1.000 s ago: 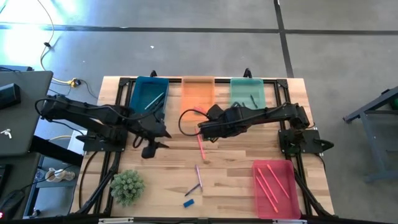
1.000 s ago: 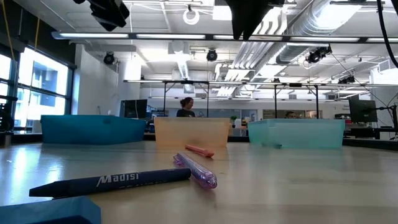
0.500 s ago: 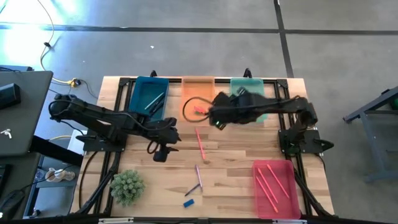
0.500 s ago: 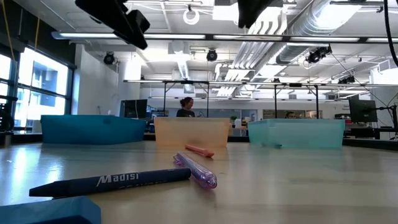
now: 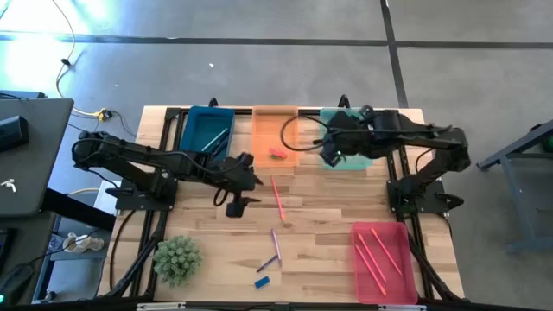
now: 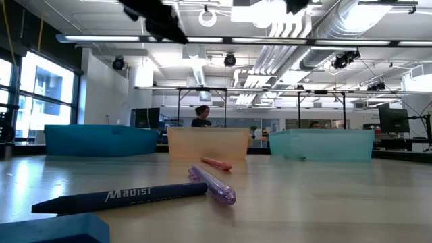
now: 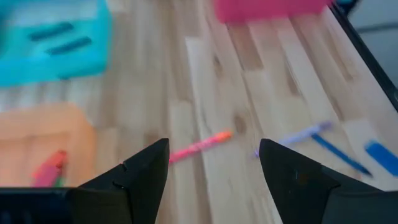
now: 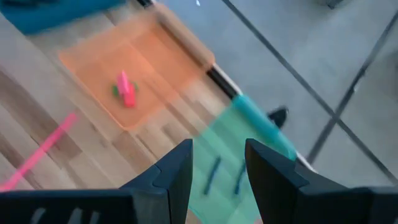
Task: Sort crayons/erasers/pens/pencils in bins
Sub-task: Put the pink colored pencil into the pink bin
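Note:
A pink crayon [image 5: 276, 199] lies flat on the wooden table, with a purple pen [image 5: 276, 242], a dark blue pen [image 5: 268, 262] and a blue eraser [image 5: 262, 282] nearer the front edge. My left gripper [image 5: 256, 180] hovers open just left of the pink crayon [image 7: 200, 145]. My right gripper [image 5: 327, 152] hangs open over the teal bin [image 5: 363, 160]. A pink eraser [image 8: 126, 89] and a green eraser [image 8: 115, 91] lie in the orange bin [image 8: 87, 62].
The blue bin [image 5: 188, 142] at the far left holds thin sticks, and the pink bin [image 5: 358, 268] at the near right holds pink sticks. Dark pens [image 8: 212, 175] lie in the teal bin. A spiky green plant [image 5: 177, 259] stands at the near left.
My right gripper has risen and drawn back from the orange bin's near edge toward the table's far right, and now hangs over the teal bin. My left gripper has gone toward the table's right, closer to the pink crayon. Nothing on the table has moved.

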You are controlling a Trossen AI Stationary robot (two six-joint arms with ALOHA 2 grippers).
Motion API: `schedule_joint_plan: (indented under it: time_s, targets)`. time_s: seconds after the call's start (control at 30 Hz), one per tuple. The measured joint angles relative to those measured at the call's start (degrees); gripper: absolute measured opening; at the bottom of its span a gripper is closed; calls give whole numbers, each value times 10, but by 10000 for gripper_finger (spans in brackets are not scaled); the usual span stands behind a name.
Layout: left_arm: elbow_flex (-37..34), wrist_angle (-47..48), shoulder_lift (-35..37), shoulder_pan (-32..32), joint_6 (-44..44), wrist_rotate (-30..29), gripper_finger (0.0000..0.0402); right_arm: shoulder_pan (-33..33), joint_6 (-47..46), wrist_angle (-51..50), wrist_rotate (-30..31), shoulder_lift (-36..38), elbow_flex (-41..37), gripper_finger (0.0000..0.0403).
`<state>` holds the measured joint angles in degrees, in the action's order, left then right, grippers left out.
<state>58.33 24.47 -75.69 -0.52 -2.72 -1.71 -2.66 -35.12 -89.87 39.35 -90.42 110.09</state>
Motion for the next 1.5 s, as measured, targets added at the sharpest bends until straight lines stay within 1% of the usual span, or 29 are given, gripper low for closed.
schedule_joint_plan:
  time_s: [0.1, 0.27, 0.37, 0.5, 0.7, 0.8, 0.97, 1.13, 1.3, 1.5]
  targets:
    - [29, 2, -10, 15, -1, -7, 241, -5, -27, 14, -9, 44, -92, 138]
    - [74, 6, -41, 35, -38, -5, 241, -22, -25, 108, -27, 114, -214, 138]
    - [98, 10, -65, 40, -75, -5, 241, -27, -22, 145, -37, 145, -263, 138]
    - [122, 21, -104, 36, -111, 0, 241, -30, -36, 160, -56, 169, -306, 138]
    - [155, 38, -167, 23, -172, -1, 241, -36, -49, 160, -62, 178, -332, 138]
    - [170, 55, -198, 18, -187, -2, 241, -42, -50, 170, -64, 178, -332, 138]
    - [190, 57, -252, 8, -213, -3, 241, -47, -51, 178, -64, 178, -332, 138]
    - [211, 57, -296, -1, -232, -1, 241, -46, -77, 178, -60, 178, -332, 138]
    - [218, 57, -323, -8, -254, 8, 241, -46, -86, 179, -59, 178, -332, 138]
    - [218, 58, -349, -11, -255, 28, 241, -46, -101, 181, -53, 178, -332, 138]
